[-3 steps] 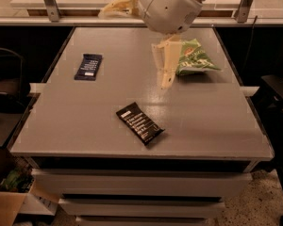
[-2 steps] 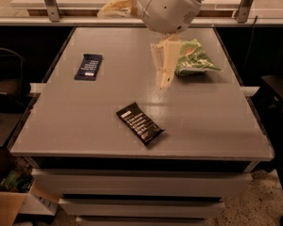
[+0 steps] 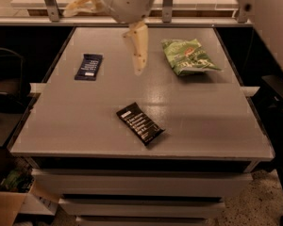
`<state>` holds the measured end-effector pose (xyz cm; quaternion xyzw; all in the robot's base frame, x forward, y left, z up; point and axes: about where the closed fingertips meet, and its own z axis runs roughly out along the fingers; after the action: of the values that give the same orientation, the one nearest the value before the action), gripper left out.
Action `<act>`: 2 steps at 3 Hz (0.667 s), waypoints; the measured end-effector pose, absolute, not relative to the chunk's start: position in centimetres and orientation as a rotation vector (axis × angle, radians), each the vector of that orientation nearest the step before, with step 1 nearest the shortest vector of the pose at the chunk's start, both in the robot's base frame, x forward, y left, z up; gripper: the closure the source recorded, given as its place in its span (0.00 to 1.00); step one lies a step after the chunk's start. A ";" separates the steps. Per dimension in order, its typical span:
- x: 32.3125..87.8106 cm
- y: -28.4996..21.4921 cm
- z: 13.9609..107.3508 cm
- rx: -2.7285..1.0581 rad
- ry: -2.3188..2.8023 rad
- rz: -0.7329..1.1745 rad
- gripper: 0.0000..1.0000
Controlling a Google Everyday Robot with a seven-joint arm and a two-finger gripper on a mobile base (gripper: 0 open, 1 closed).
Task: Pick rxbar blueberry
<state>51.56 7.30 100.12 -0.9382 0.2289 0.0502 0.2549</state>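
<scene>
Since a second ago your claw [image 3: 138,62] has swung across the table [image 3: 212,126], away from the green chip bag [image 3: 189,55] and toward the blue bar [image 3: 88,66]. It now hangs above the far middle of the tabletop, pointing down and clear of everything. You cannot tell from this view whether the claw is open or closed, but it carries nothing.

The blue bar lies flat on the table to the claw's left, well apart from it and at about the same depth. The black bar [image 3: 139,124] lies nearer the front edge, almost straight in front of the claw, and the chip bag sits off to the claw's right.

You look to be in the approach step, with the pick not yet begun. Next, carry the claw further left until it stands over the blue bar, turn it to span the bar's narrow width, then lower it. Since the bar lies so flat, you probably need to come down nearly to the tabletop before closing.
</scene>
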 end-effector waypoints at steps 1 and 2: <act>55.4 11.2 99.0 -2.607 0.434 0.032 0.00; 55.4 11.2 99.0 -2.607 0.434 0.032 0.00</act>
<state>55.36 11.19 98.99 -0.9558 0.1591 0.0118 0.2469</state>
